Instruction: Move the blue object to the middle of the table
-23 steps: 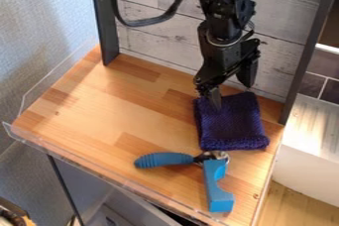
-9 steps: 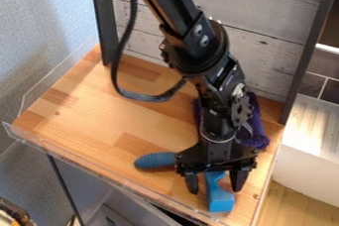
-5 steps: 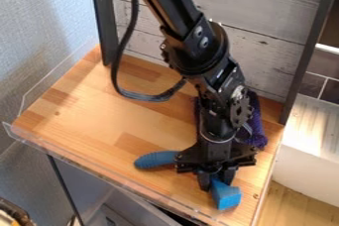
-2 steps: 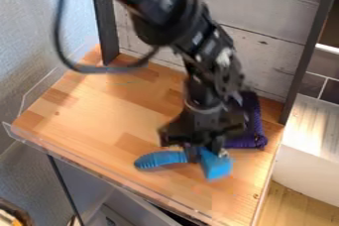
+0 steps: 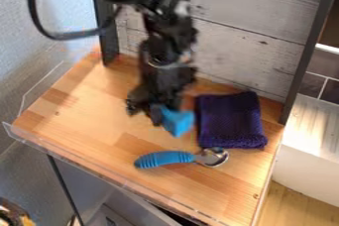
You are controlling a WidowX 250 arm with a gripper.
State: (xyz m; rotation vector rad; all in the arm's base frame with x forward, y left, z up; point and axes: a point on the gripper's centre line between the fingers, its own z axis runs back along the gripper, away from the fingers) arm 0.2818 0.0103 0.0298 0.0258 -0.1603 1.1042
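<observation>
One blue block, and it was up in the hand! The fingers were clamped on its upper end, with the lower end poking out beneath them. It hung over the worktop, near its centre, just beside the purple cloth and beyond the scoop, touching neither as far as the view allowed; the gap underneath was hard to judge.

And how was it going to handle? Light and stiff, by the look of it: flat faces, firm edges, no sag at the free end. Nothing fragile there, so a firm squeeze seemed safe. The danger was slip, since those smooth-looking sides could let it swing or twist in a hold so near one end. A grip across two opposite faces, closer to the middle, would have been the steadier choice.

The carry looked nearly done. What it called for was a slow lowering, the free end settled gently, then release, well away from that cloth.
</observation>
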